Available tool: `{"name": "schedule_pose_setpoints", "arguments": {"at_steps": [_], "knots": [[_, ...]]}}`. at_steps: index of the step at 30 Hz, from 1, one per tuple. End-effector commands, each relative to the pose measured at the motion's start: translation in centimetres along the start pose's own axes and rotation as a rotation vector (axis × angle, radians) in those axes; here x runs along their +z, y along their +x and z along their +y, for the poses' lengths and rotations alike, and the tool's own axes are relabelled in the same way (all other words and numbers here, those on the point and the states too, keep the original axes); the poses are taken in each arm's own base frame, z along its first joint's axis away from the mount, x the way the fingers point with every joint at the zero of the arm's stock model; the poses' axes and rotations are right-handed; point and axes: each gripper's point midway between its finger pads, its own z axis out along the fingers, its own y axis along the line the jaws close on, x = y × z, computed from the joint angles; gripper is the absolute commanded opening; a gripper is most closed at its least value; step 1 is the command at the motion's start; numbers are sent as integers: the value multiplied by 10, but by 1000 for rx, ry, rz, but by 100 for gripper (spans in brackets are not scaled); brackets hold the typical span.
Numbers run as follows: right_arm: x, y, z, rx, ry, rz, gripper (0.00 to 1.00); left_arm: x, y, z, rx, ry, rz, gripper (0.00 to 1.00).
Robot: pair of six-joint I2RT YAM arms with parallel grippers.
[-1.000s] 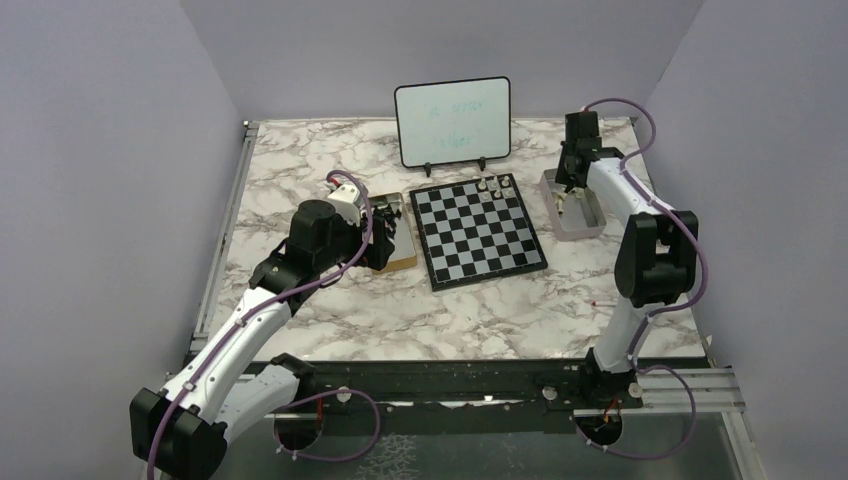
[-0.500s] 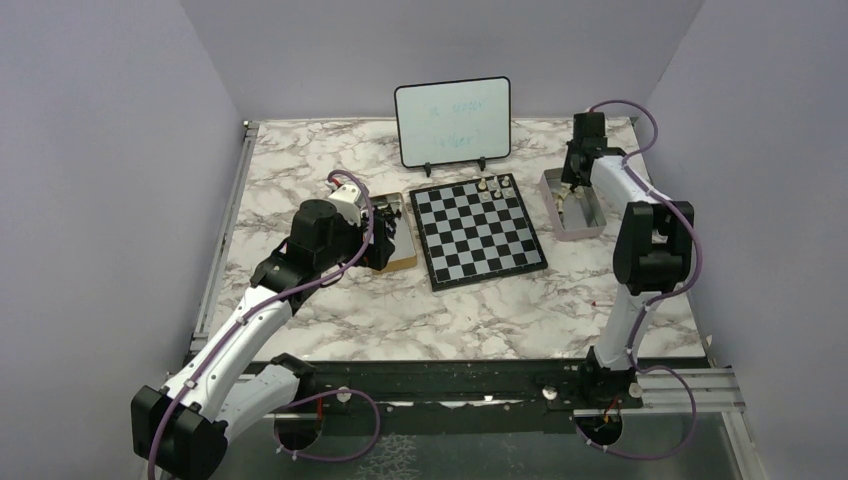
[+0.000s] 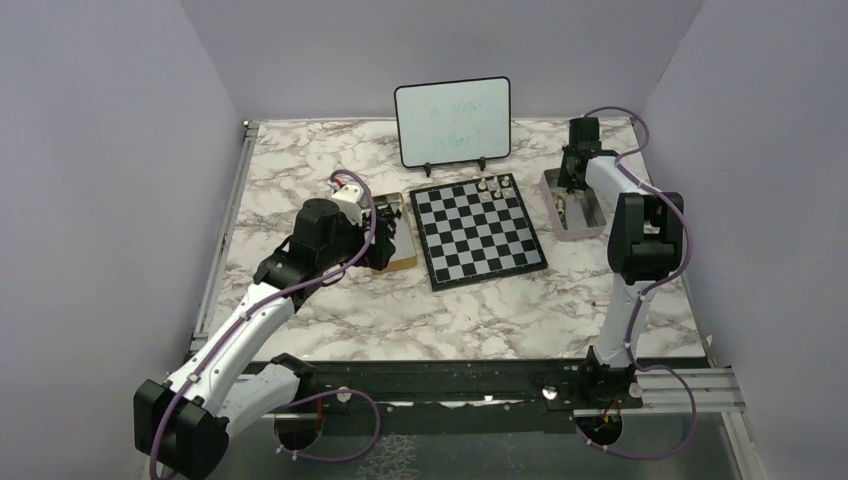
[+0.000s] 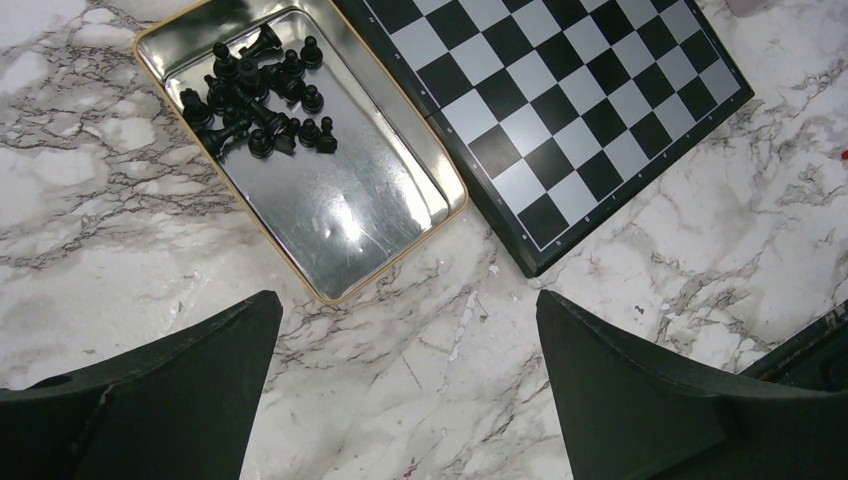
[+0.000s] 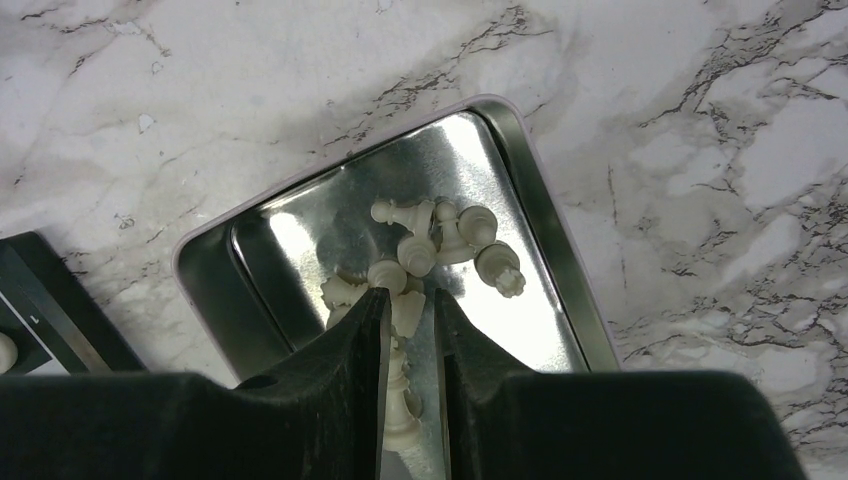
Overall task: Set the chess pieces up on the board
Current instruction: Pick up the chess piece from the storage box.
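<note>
The board (image 3: 478, 232) lies mid-table, with a few white chess pieces (image 3: 493, 185) standing at its far right corner. Its near corner (image 4: 560, 90) shows bare in the left wrist view. More white chess pieces (image 5: 440, 235) lie heaped in a silver tray (image 5: 545, 220) right of the board. My right gripper (image 5: 410, 298) reaches down into that heap, its jaws nearly together but not shut on a white piece (image 5: 404, 318) lying lengthwise between them. My left gripper (image 4: 408, 300) hangs wide open over bare marble, near a gold-rimmed tray (image 4: 330, 200) holding the black pieces (image 4: 262, 95).
A white black-framed whiteboard (image 3: 452, 120) stands on a stand behind the board. The gold-rimmed tray (image 3: 395, 232) touches the board's left edge. The silver tray (image 3: 572, 205) sits near the table's right edge. Purple walls enclose the marble table.
The right arm's elbow has swung in toward the tray; its gripper stays in the silver tray. The left arm has barely moved.
</note>
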Motion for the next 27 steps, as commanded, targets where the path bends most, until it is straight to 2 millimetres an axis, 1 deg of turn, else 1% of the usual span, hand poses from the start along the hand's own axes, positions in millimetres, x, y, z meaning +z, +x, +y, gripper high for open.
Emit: {"name": "schedule_pose_setpoints", "arguments": {"at_steps": [1,8,15,18,27], "knots": [[6,-18,3,7,-15,-48,27,1,2,1,14,-2,4,99],[14,-15,2,1,-3,-40,27,3,3,1,14,-2,12,99],[17,-11,8,4,-29,-27,25,5,4,1,14,1,18,99],[14,-11,9,9,-39,-27,25,5,4,0,13,3,22,99],[-1,-24,17,13,-91,-41,24,5,4,0,13,4,20,99]]}}
